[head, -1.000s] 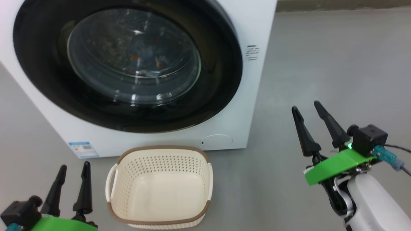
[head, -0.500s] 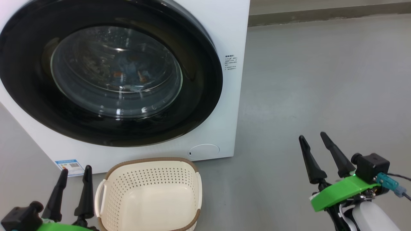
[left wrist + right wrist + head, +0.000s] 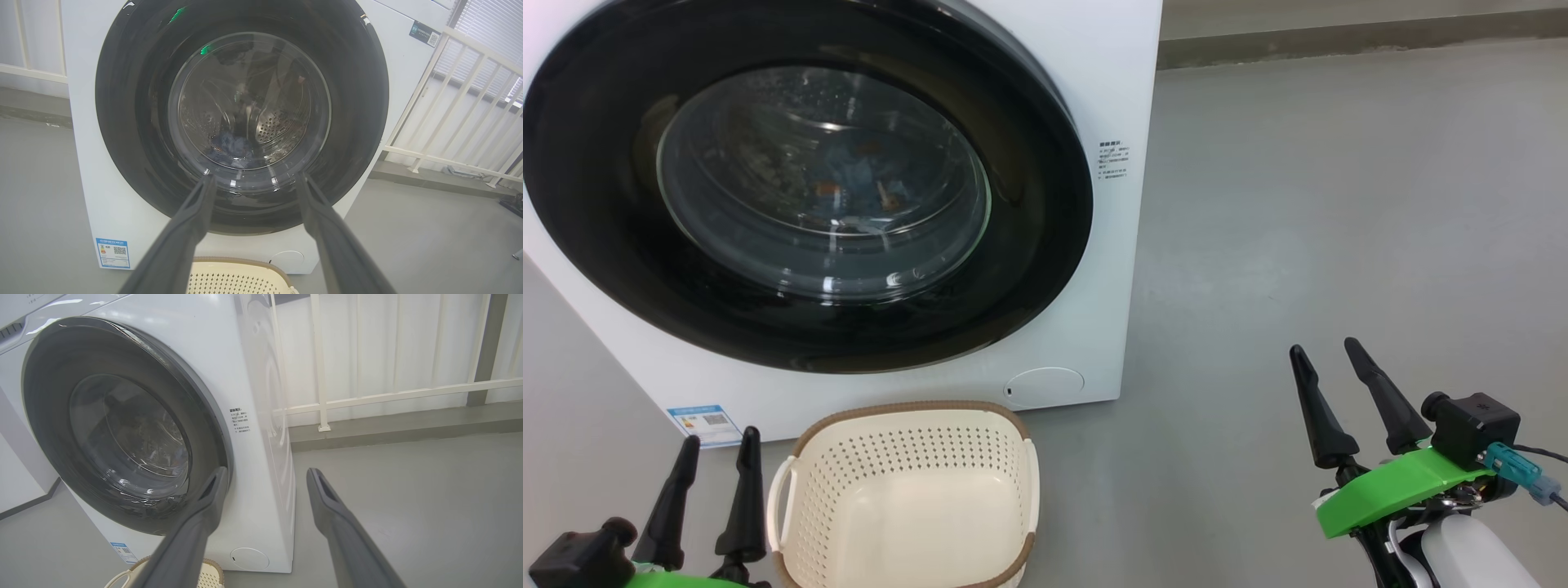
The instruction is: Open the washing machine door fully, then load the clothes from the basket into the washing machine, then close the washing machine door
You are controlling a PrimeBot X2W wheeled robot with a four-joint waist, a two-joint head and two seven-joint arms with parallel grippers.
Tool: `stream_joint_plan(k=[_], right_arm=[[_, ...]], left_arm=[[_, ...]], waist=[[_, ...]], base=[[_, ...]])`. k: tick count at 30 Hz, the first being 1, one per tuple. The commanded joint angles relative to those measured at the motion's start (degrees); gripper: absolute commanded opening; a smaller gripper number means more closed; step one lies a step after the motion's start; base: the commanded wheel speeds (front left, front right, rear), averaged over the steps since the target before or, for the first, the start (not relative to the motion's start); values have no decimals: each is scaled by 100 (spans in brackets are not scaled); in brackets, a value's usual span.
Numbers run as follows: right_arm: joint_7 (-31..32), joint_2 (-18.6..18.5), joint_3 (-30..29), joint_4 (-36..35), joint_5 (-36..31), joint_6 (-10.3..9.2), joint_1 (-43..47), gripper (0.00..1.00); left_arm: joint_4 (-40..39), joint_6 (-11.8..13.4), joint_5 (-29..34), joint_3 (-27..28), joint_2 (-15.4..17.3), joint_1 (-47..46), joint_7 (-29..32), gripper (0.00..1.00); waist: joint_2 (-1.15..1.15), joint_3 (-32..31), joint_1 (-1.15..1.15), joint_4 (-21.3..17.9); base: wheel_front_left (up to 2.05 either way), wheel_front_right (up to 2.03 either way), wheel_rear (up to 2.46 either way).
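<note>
Head view: basket just beside left claw, well apart from right claw.

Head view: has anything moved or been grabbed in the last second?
Mostly the camera shifted: the whole scene slid left and down. The right end effector sank further in view, seemingly drawn back. Nothing was taken or released. The washing machine door stays shut, the basket empty, the left end effector open like the right.

On left gripper and right gripper: long tapered black fingers, green bracket. Right wrist: black camera, teal plug, white forearm.
</note>
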Motion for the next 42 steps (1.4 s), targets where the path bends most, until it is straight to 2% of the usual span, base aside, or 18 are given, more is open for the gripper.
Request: stream_joint_plan(k=[1, 23, 33, 34, 37, 42], right_arm=[[-29, -7, 68, -119, -86, -41, 10, 100], [-29, -22, 99, -96, -93, -41, -6, 100], [-29, 14, 104, -89, -94, -41, 0, 100], [0, 37, 7, 42, -75, 2, 3, 0], [2, 153, 38, 260, -78, 3, 162, 0], [81, 184, -25, 247, 171, 2, 201, 0]], left_arm=[[-158, 30, -11, 169, 148, -55, 15, 100], [-108, 165, -2, 123, 150, -50, 16, 100], [-111, 125, -131, 115, 151, -53, 49, 100], [26, 132, -110, -86, 0, 94, 51, 0], [237, 134, -101, -155, -167, 158, 51, 0], [251, 124, -304, -99, -229, 154, 130, 0]], waist=[[0, -10, 0, 10], [0, -15, 0, 35], [0, 26, 0, 29], [0, 26, 0, 29], [0, 26, 0, 29], [0, 23, 6, 40]], base=[[0, 0, 0], [0, 0, 0], [0, 0, 0], [0, 0, 0], [0, 0, 0], [0, 0, 0]])
